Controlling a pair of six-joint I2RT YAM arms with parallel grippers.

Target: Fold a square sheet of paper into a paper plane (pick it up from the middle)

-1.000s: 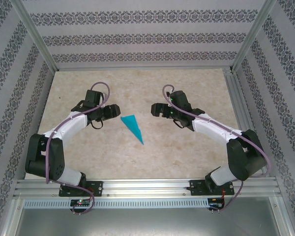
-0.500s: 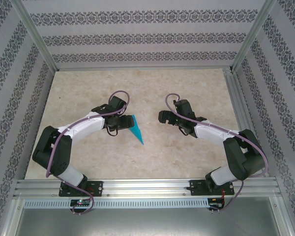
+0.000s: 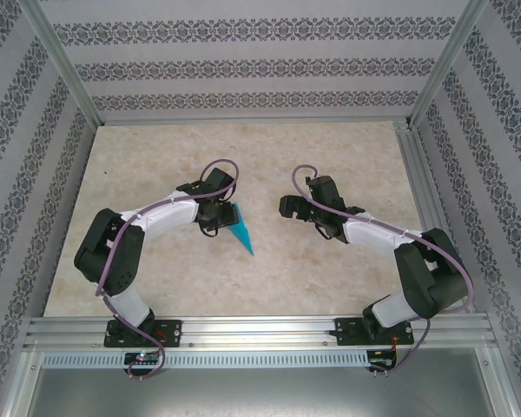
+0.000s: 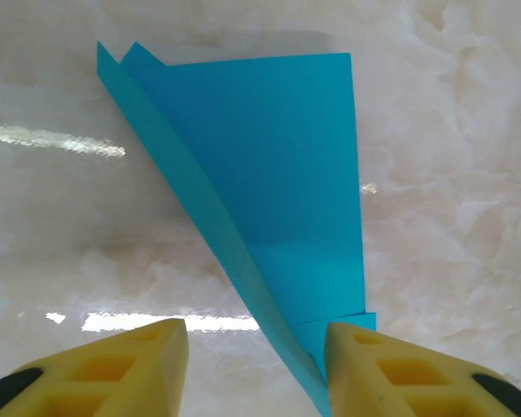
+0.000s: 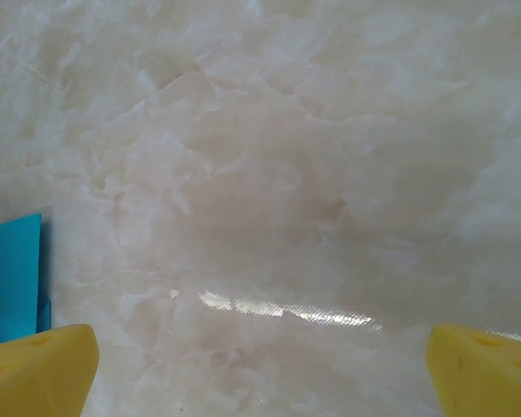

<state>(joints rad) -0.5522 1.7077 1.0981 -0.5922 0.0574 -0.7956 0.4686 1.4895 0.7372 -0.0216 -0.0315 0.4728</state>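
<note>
The pale desk (image 3: 330, 278) lies under it all; the right hand (image 3: 286, 207) hangs wide open, holding nothing; the left hand (image 3: 220, 221) is half open, fingers either side of the raised fold of the blue paper plane (image 3: 242, 234), mid-desk between both hands.

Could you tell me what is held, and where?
Nothing yet: the left gripper, jaws apart, straddles the plane at its raised fold; the right gripper is empty.

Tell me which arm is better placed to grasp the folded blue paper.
Left. The left fingers straddle the raised fold of the paper plane; the right fingers stand open, off to its side.
</note>
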